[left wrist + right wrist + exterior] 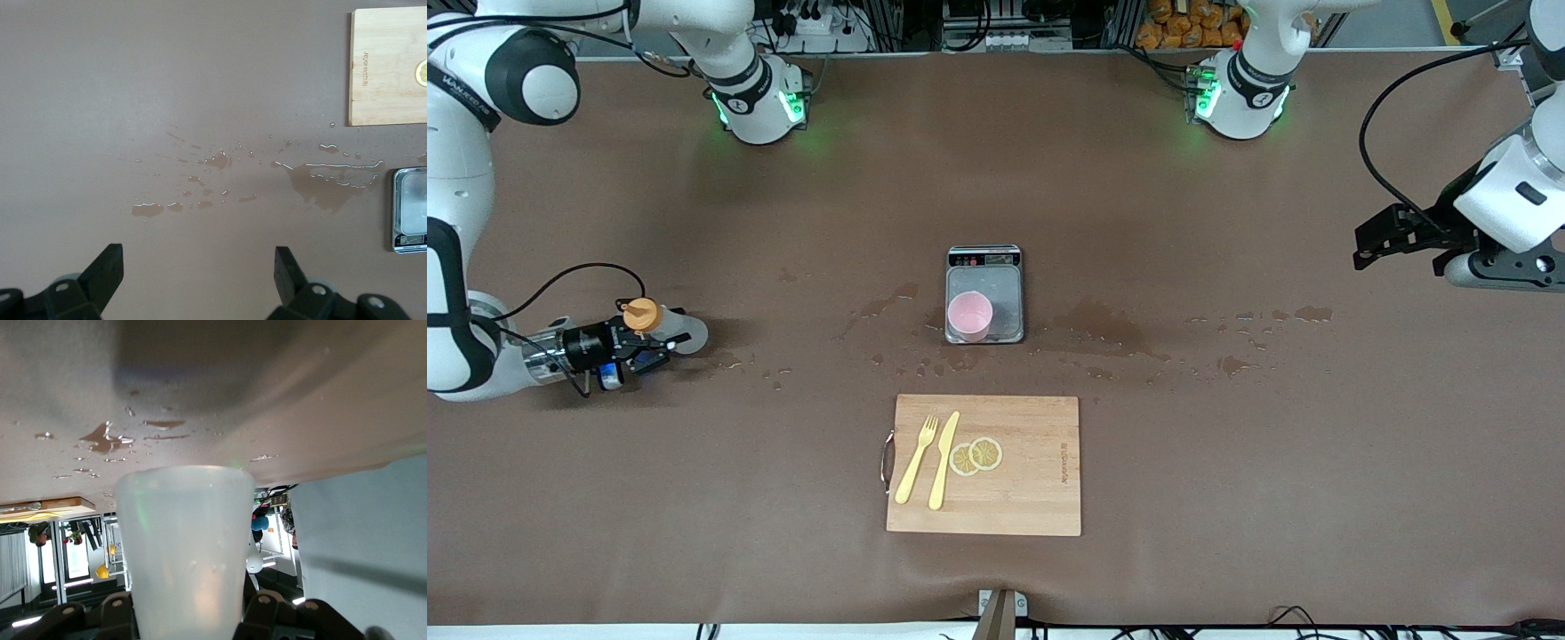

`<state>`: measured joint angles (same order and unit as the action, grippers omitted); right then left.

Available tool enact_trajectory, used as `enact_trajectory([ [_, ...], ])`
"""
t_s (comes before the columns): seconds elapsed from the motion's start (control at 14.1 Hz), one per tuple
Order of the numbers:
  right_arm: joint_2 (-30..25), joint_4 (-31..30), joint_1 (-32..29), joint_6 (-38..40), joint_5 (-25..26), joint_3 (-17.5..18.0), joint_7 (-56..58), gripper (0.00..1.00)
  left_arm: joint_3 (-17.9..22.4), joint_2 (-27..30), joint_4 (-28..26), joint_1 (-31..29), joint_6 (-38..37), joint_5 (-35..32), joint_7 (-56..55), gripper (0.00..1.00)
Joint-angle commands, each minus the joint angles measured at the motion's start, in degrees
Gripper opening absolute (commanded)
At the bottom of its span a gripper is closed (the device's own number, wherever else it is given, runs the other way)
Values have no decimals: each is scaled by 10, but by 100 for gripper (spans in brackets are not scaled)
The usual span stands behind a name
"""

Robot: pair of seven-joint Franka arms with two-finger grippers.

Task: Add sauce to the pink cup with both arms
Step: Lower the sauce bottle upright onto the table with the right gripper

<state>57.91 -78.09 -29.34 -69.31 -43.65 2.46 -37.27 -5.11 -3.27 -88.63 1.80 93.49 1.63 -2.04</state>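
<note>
The pink cup [969, 316] stands on the grey scale [1005, 289] at the table's middle. My right gripper [660, 342] is at the right arm's end of the table, shut on the sauce bottle [685, 333], whose orange cap [641, 314] shows above the fingers. In the right wrist view the whitish bottle [183, 547] fills the gap between the fingers [280, 617]. My left gripper [1362, 249] hangs open and empty over the left arm's end of the table, well apart from the cup. In the left wrist view its fingers [103, 267] stand wide apart over bare table.
A wooden cutting board [1032, 480] lies nearer the front camera than the scale, with a yellow fork [918, 458], a yellow knife [943, 460] and lemon slices [976, 455] on it. Wet spills [1103, 324] spread beside the scale toward the left arm's end.
</note>
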Motion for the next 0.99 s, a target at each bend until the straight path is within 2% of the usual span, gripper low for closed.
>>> enact_trajectory([
  [0.0, 8, 6, -11, 11, -13, 9, 12, 52, -19, -1, 14, 20, -8, -29, -8, 100],
  [0.14, 8, 6, -9, 8, -8, 9, 12, 53, -33, -1, 18, 26, -6, -46, -28, 100],
  [0.28, 8, 6, -6, 7, -6, 9, 12, 61, -31, -2, 19, 23, -6, -35, -28, 100],
  [0.43, 8, 6, -5, 7, -6, 9, 11, 80, -28, -2, 19, -2, -6, 33, -24, 100],
  [0.5, 8, 7, -5, 7, -6, 9, 7, 83, -29, -2, 19, -28, -2, 61, -18, 100],
  [0.64, 5, 12, -5, 8, -5, 7, 4, 98, -29, -2, 18, -43, -2, 65, -7, 100],
  [0.78, -7, 25, -8, 12, 8, 6, -4, 100, -28, -3, 16, -44, -3, 57, -4, 100],
  [0.92, -26, 64, -5, 15, 50, 8, -35, 100, -28, -3, 16, -44, -3, 57, -4, 100],
])
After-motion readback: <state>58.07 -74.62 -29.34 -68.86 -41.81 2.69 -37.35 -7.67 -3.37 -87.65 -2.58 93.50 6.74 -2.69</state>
